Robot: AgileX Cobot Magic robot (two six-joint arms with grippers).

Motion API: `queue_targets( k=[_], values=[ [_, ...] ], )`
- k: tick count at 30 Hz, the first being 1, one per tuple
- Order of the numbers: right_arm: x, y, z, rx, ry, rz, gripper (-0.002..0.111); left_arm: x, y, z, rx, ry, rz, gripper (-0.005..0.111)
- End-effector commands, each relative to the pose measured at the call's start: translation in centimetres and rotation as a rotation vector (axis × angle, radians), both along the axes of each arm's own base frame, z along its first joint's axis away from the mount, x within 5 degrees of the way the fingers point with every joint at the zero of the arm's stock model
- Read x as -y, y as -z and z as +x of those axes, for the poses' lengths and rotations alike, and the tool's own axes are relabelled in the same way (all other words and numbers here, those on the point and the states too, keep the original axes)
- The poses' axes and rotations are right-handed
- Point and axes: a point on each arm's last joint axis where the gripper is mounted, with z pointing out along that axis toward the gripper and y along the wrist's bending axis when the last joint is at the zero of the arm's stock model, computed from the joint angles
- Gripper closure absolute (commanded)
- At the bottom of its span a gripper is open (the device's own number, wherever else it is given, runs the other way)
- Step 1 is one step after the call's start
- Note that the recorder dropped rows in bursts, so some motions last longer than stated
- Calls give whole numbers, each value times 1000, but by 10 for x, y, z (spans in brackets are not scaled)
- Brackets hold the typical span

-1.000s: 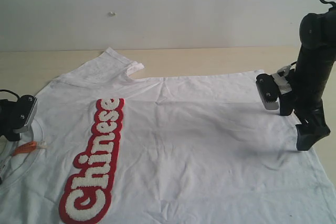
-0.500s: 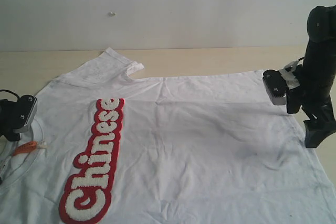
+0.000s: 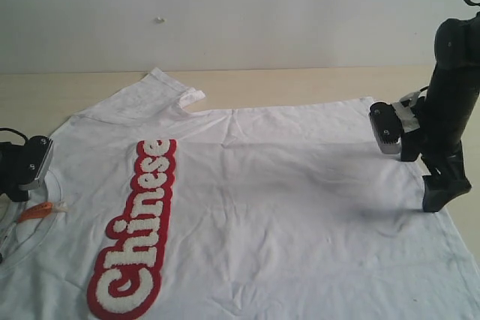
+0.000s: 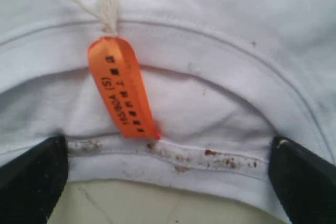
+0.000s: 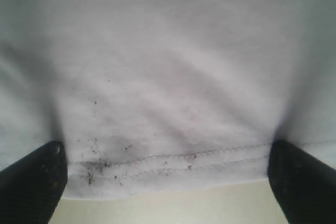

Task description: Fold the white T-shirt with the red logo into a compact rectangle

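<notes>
The white T-shirt lies spread flat on the table, chest up, neck at the left and hem at the right. The red logo runs along its left part. My left gripper hangs at the collar with its jaws wide apart. In the left wrist view the ribbed neck and orange tag lie between its open fingers. My right gripper stands over the hem at the right. The stitched, smudged hem spans its open fingers. Neither holds cloth.
The tan table shows beyond the shirt at the back, under a pale wall. One sleeve points toward the back left. Bare table shows just past the hem, and also beyond the collar.
The right gripper swung out to the right and came back left over the hem. The creases near it look flatter. The left gripper stayed still.
</notes>
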Motion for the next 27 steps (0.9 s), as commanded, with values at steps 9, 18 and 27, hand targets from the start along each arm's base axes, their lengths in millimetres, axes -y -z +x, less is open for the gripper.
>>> queue_targets(
  k=[9, 18, 27],
  values=[
    [3, 23, -7, 27, -8, -24, 3, 0, 8, 3, 18, -5, -3, 2],
    [3, 23, -11, -23, -66, -15, 3, 0, 8, 3, 18, -5, -3, 2],
    [3, 23, -11, -18, -67, -15, 3, 0, 8, 3, 18, -5, -3, 2]
  ],
)
